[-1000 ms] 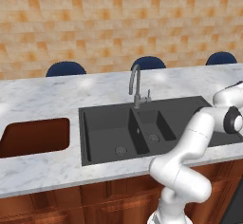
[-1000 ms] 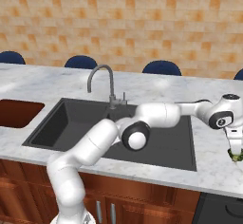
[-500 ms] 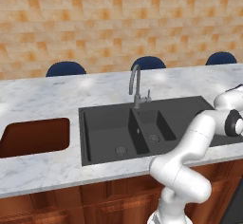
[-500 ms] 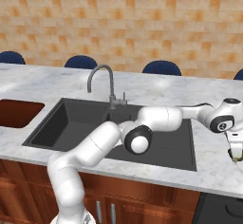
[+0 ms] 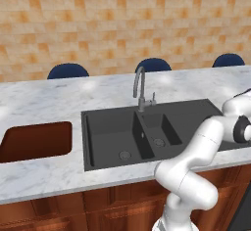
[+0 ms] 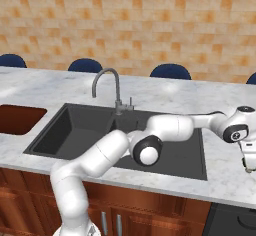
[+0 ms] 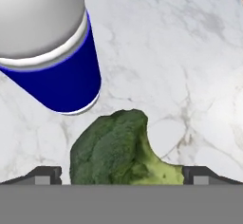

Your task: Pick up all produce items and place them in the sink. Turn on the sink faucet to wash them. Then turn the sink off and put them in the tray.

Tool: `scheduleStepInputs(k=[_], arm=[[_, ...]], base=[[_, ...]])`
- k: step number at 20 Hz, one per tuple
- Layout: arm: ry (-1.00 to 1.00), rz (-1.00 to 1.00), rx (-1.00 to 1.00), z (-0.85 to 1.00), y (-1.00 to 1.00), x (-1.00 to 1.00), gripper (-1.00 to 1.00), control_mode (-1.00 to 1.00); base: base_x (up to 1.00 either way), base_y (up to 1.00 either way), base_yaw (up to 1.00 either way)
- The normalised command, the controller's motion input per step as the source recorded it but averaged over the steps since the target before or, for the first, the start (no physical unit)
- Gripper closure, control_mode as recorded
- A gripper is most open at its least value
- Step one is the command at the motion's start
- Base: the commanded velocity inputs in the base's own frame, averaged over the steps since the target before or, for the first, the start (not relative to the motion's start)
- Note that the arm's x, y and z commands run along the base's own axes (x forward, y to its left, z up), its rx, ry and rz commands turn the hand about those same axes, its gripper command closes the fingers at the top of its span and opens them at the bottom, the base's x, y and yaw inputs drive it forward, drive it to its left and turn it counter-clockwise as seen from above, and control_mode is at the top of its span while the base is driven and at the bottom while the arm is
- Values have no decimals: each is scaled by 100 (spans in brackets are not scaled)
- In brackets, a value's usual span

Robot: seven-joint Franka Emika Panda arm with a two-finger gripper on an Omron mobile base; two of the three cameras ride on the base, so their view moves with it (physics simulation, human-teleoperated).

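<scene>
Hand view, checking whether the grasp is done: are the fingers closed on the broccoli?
No, the gripper stands wide open, fingertips either side of the broccoli.

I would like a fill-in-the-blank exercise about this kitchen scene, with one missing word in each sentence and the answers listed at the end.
1. In the hand view, the broccoli lies between the two fingertips of the gripper, whose jaws stand ____.
2. Beside the broccoli stands a can whose side is ____ in colour.
3. The faucet rises behind the dark sink, which has ____ basins.
4. The reddish-brown tray sits on the ____ side of the sink in the left base view.

Missing words: open; blue; two; left
</scene>
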Motion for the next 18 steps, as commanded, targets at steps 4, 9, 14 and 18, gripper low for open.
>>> scheduleStepInputs(k=[4,9,14,18], arm=[[5,0,0,-25,0,1,100,-100],[2,0,0,-5,0,0,100,-100],[-6,0,0,12,1,-13,100,-100],[-8,0,0,48,15,-16,100,-100]], base=[[0,0,0],[0,0,0],[0,0,0],[0,0,0]])
